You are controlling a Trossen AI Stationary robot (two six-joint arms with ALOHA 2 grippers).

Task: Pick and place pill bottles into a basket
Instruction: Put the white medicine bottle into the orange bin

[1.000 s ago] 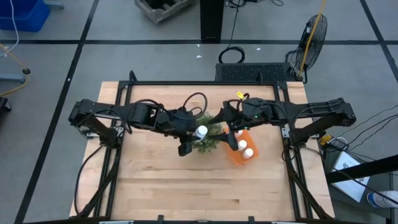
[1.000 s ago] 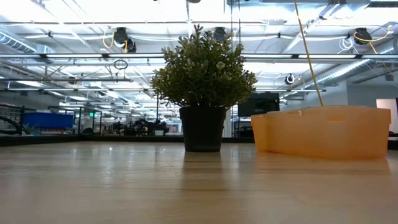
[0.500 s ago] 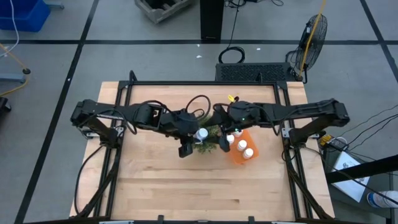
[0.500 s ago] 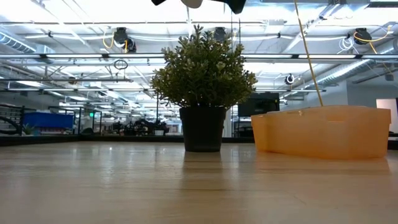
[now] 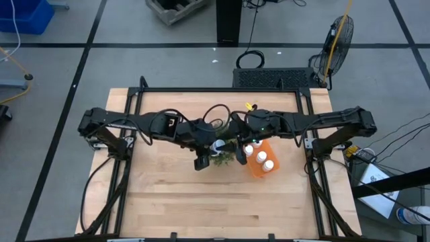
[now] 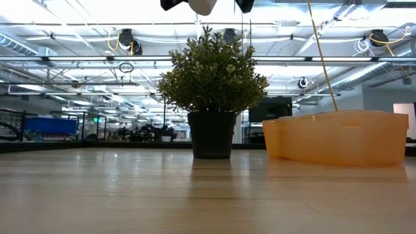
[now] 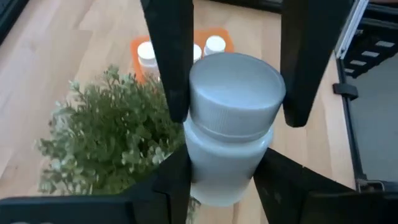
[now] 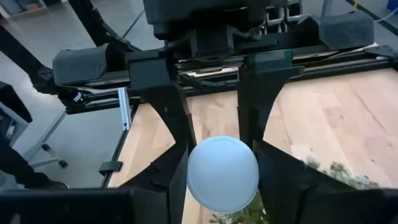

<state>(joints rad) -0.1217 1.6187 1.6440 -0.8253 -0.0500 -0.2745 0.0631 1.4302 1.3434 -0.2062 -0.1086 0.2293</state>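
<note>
Above the potted plant (image 5: 224, 149), both the left gripper (image 7: 231, 118) and right gripper (image 8: 222, 163) clamp one pill bottle (image 7: 230, 124) mid-handover; next, I judge, the left must let go so the right can carry it to the orange basket (image 5: 254, 168).

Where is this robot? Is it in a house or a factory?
Probably a big workshop or robot lab, not a house. Behind the wooden table you can see a high ceiling with pipes and cables. From above there's a grey concrete floor with tape lines and a standing fan.
</note>
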